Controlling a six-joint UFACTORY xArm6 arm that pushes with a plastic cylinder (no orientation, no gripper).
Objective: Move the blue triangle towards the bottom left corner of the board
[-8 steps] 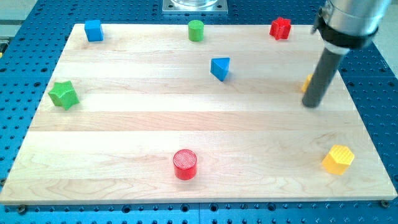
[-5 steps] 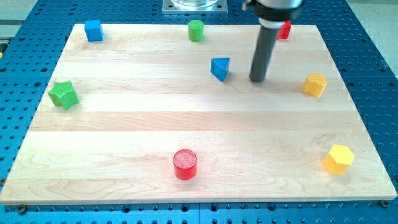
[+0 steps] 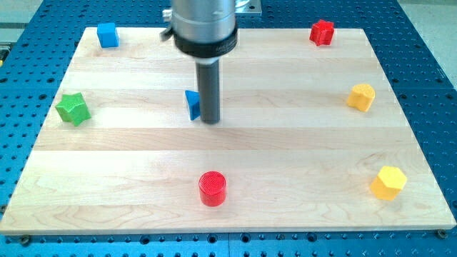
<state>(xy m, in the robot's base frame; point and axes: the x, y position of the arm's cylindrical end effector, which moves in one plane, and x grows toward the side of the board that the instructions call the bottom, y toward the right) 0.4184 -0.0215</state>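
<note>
The blue triangle (image 3: 192,104) lies left of the board's middle, partly hidden behind my rod. My tip (image 3: 210,120) rests on the board right against the triangle's right side, touching it or nearly so. The board's bottom left corner (image 3: 21,221) is far off, down and to the left of the triangle.
A green star (image 3: 73,108) sits at the left edge. A blue cube (image 3: 107,34) is at the top left. A red cylinder (image 3: 213,188) stands at the bottom middle. A red star (image 3: 322,32), a yellow heart (image 3: 361,97) and a yellow hexagon (image 3: 388,182) line the right side.
My tip swept from the right side leftward to the blue triangle. The triangle has slid left and slightly down. The rod now hides the green cylinder at the top.
</note>
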